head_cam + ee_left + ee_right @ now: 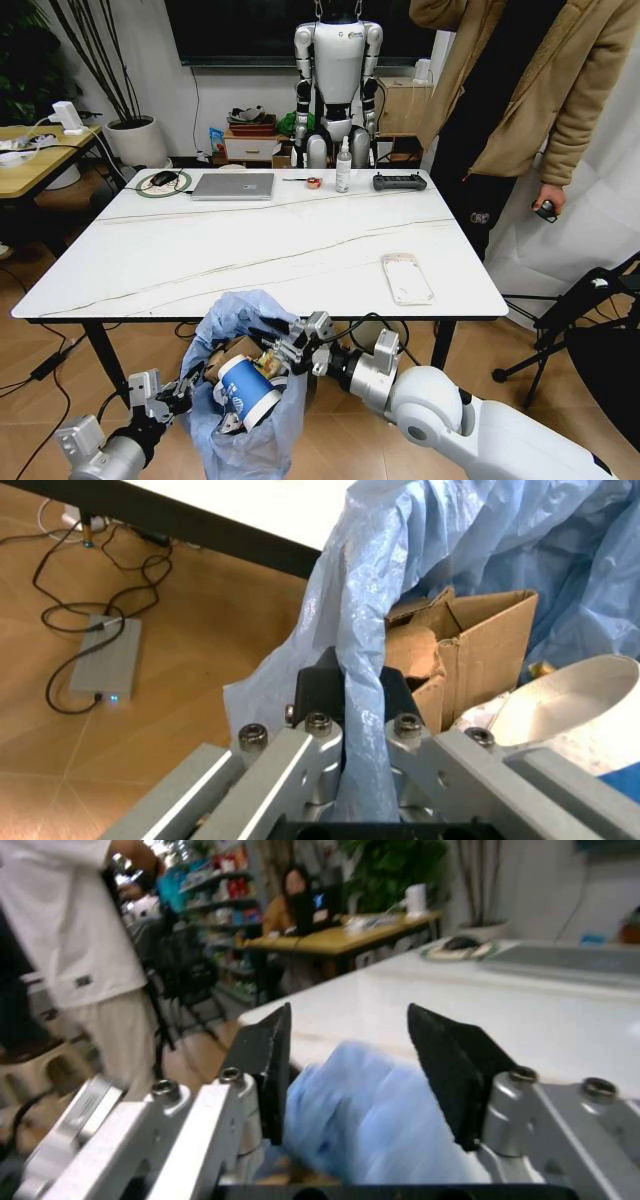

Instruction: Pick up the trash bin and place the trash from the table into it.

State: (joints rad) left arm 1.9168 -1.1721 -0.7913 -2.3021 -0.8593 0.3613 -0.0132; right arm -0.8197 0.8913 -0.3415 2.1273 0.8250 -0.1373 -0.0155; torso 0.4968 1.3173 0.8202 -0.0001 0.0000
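The trash bin [240, 420], lined with a crinkled light-blue bag, hangs just in front of the table's [200, 270] near edge. In it lie a blue paper cup [248, 392] and brown cardboard [485, 641]; the cup's white inside [570, 705] faces the left wrist camera. My left gripper [185, 385] is shut on the bag rim [362, 697], the liner pinched between its fingers. My right gripper [288, 345] hovers over the bin's mouth, open, with nothing between its black pads [450, 1065]. The blue bag [370, 1121] lies beyond them.
On the table stand a laptop [232, 186], a mouse on a round pad [163, 179], a spray bottle [343, 166], a black controller [400, 181] and a shallow white plastic tray. A person [520, 90] stands at its far right corner. A black chair [590, 300] is at the right. A power strip [105, 660] lies on the floor.
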